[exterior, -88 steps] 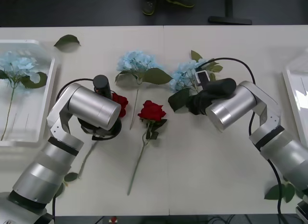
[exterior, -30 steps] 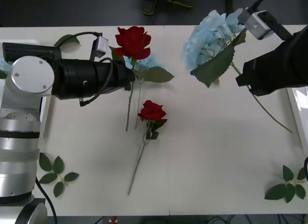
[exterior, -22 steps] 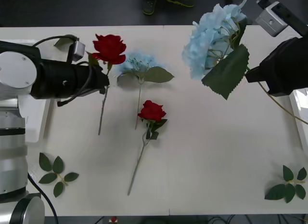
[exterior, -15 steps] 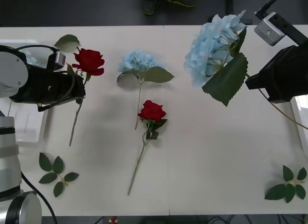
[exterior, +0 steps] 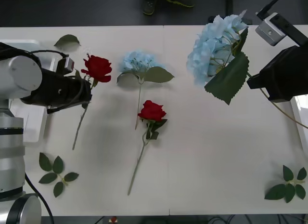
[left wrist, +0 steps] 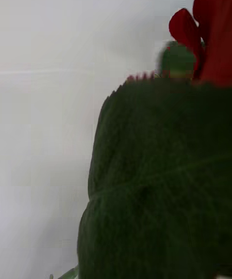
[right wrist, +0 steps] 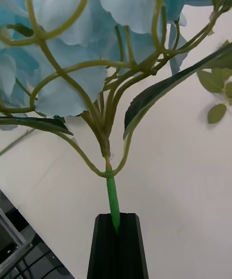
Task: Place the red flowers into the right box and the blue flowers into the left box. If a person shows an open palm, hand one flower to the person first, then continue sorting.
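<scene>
Table [exterior: 216, 151]: white, with both boxes at its far sides, so each flower you hold is over the wrong end. Crossing them mid-air is your main risk; stems or arms could tangle.

Left box [exterior: 29, 130]: tray mostly hidden under the left arm. The rose hangs just beside it; a release here would misfile a red flower.

Right box [exterior: 301, 106]: only a rim edge shows beside the right arm.

Held blue flower [exterior: 216, 46]: raised high at the right. Right gripper [right wrist: 116, 233] is closed on the stem just below the branching. The heavy head and big leaf could pivot or slip in that narrow grip.

Held red rose [exterior: 97, 67]: lifted at the left, stem trailing toward the table. Left gripper [exterior: 83, 91]: closed on the stem; a leaf covers the wrist camera, so you place blind.

Blue flower [exterior: 138, 61] and red rose [exterior: 151, 111]: lying mid-table, unsorted; a low sweep could drag them.
</scene>
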Controlling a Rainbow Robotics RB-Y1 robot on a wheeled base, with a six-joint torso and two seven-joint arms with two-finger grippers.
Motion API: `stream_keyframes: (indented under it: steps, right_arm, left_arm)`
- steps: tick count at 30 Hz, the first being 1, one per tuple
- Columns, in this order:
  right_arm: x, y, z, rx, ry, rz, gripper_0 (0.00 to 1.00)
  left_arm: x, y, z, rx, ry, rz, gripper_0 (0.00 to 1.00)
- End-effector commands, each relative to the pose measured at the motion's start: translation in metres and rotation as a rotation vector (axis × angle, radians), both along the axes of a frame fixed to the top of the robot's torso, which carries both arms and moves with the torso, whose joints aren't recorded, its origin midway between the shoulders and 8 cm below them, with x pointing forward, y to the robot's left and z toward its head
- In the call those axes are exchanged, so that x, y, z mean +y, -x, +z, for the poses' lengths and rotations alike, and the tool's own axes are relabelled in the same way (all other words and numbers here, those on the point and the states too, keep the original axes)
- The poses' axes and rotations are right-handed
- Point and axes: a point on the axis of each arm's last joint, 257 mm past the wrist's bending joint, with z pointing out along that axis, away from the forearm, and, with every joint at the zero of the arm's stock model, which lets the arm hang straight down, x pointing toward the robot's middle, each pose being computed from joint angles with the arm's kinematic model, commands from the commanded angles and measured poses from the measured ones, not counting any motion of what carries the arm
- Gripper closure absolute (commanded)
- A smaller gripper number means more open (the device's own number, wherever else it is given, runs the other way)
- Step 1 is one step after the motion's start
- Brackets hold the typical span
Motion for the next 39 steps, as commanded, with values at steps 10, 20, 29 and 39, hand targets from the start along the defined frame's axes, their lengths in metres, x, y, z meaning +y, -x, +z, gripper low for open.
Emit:
stream_keyframes:
  steps: [10,20,29,39]
  right_arm:
    - [-0.030,-0.069,-0.134,0.255,-0.061,-0.497,1.00]
    - [-0.032,-0.118,-0.208,0.108,0.018,-0.629,1.00]
    - [-0.039,-0.135,-0.242,0.069,0.019,-0.673,0.23]
    - [-0.043,-0.128,-0.216,0.099,0.000,-0.672,0.08]
  left_arm:
    - [-0.102,0.018,0.115,-0.123,0.483,-0.256,1.00]
    - [-0.150,0.020,0.151,-0.175,0.527,-0.359,1.00]
    - [-0.184,0.020,0.177,-0.218,0.545,-0.412,1.00]
    - [-0.206,0.033,0.193,-0.238,0.555,-0.498,1.00]
